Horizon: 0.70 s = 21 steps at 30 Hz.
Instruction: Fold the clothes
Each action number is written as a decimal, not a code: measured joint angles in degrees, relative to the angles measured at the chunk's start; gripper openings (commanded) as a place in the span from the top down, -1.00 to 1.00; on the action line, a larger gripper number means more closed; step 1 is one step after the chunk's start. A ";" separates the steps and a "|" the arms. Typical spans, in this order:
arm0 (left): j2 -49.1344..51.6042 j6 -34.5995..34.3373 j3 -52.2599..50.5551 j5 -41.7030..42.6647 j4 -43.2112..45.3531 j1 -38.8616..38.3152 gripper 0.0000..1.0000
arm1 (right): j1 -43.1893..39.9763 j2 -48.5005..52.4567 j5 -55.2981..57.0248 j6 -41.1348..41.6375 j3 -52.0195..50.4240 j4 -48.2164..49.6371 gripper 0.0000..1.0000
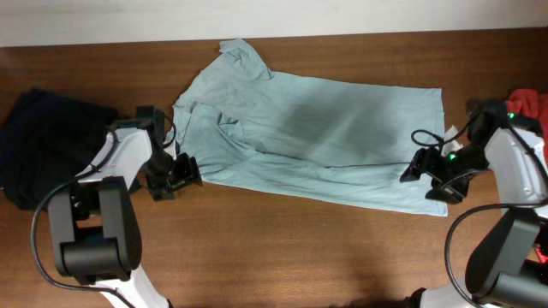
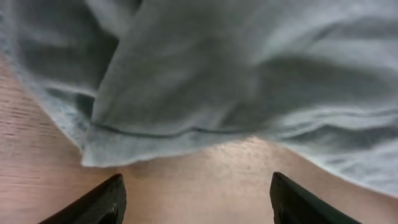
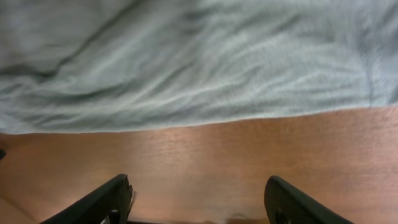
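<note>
Two empty splayed pincers, left gripper (image 2: 196, 202), right gripper (image 3: 196, 199), wrinkled soft grey-blue T-shirt (image 1: 317, 128), smooth woodgrain table (image 1: 282, 248)

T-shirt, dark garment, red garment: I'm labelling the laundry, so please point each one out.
Pale T-shirt (image 1: 334, 128): overhead view, middle of its body.
Dark garment (image 1: 38, 145): overhead view, centre of the heap.
Red garment (image 1: 531, 103): overhead view, visible patch at the right edge.

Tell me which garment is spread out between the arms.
The pale grey-blue T-shirt, laid open mid-frame. The dark navy garment is bunched at the left edge; the red one barely shows at the right.
</note>
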 measured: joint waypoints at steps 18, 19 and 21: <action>0.00 -9.25 -0.20 -10.01 10.19 -0.02 0.79 | -3.34 0.00 4.76 9.01 -10.14 10.78 -0.50; 0.00 -9.53 -0.20 -10.21 10.21 -0.02 0.79 | -3.74 0.00 5.53 9.05 -10.73 10.78 -0.50; 0.00 -9.51 -0.20 -10.25 10.10 -0.02 0.79 | -4.00 0.00 6.05 9.14 -11.54 10.82 -0.50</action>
